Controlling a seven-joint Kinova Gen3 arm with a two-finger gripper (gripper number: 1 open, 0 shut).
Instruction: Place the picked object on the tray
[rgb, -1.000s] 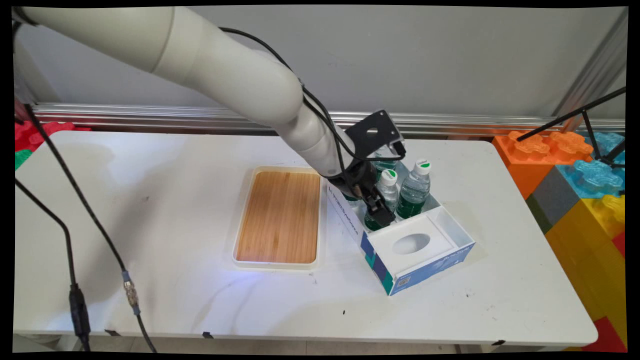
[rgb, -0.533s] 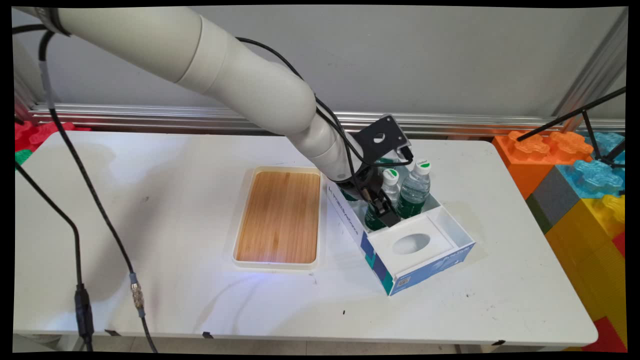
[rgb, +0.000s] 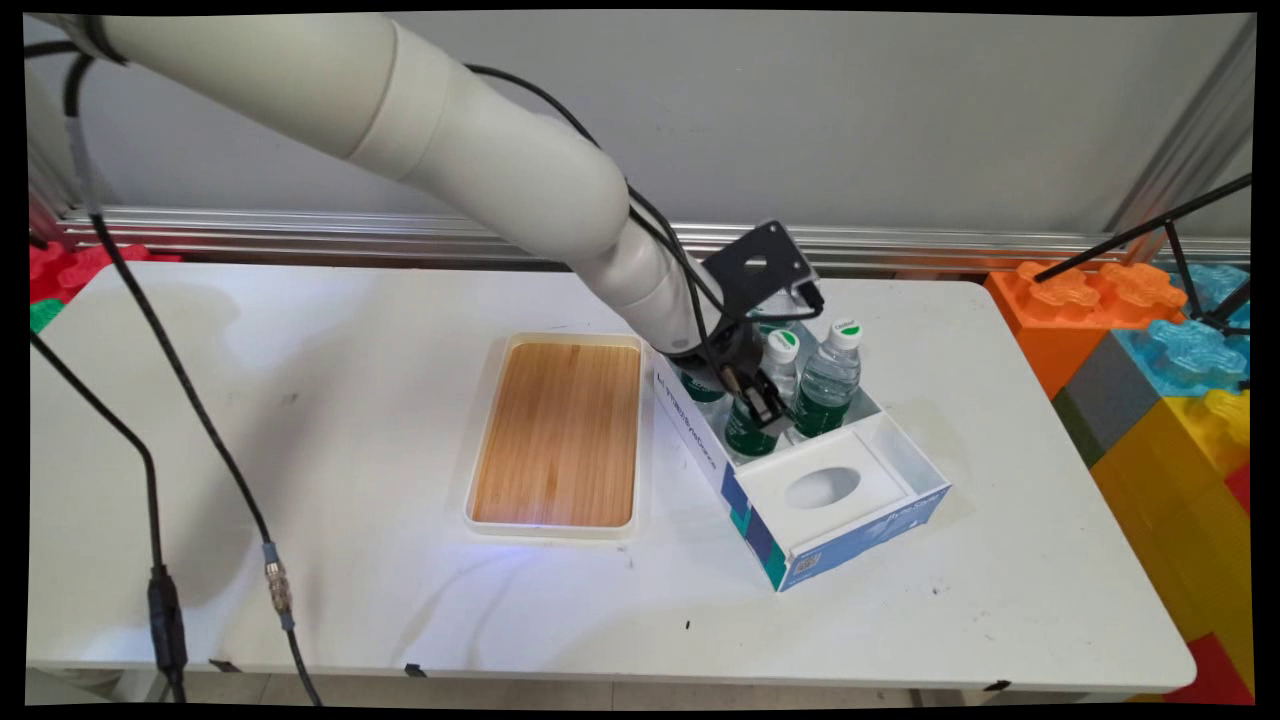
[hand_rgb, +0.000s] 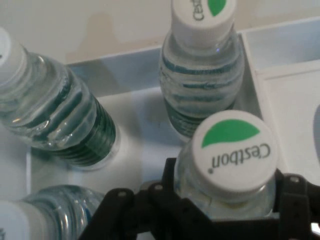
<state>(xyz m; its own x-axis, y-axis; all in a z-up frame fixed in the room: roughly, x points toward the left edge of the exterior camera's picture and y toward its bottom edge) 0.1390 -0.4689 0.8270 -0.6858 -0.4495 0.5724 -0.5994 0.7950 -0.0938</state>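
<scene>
My gripper (rgb: 763, 405) reaches down into an open blue-and-white box (rgb: 850, 520) that holds several water bottles with green labels and white caps. It is shut on the neck of the nearest bottle (rgb: 745, 432). In the hand view that bottle's cap (hand_rgb: 232, 150), marked Cestbon, sits between the black fingers (hand_rgb: 169, 186) of the gripper (hand_rgb: 230, 197). Two more bottles (rgb: 780, 365) (rgb: 830, 378) stand just behind it in the box. The hand view shows three others close by: one ahead (hand_rgb: 202, 75), one to the left (hand_rgb: 55, 120), one at the lower left (hand_rgb: 45, 215).
A white tray with a wooden bottom (rgb: 560, 430) lies just left of the box. The box's front part has a white insert with an oval hole (rgb: 823, 487). Big coloured toy blocks (rgb: 1150, 350) stand off the table's right end. Black cables (rgb: 150, 400) hang at the left.
The gripper has risen a little and shifted slightly left, with the held bottle coming up with it. The other bottles stand as before.
</scene>
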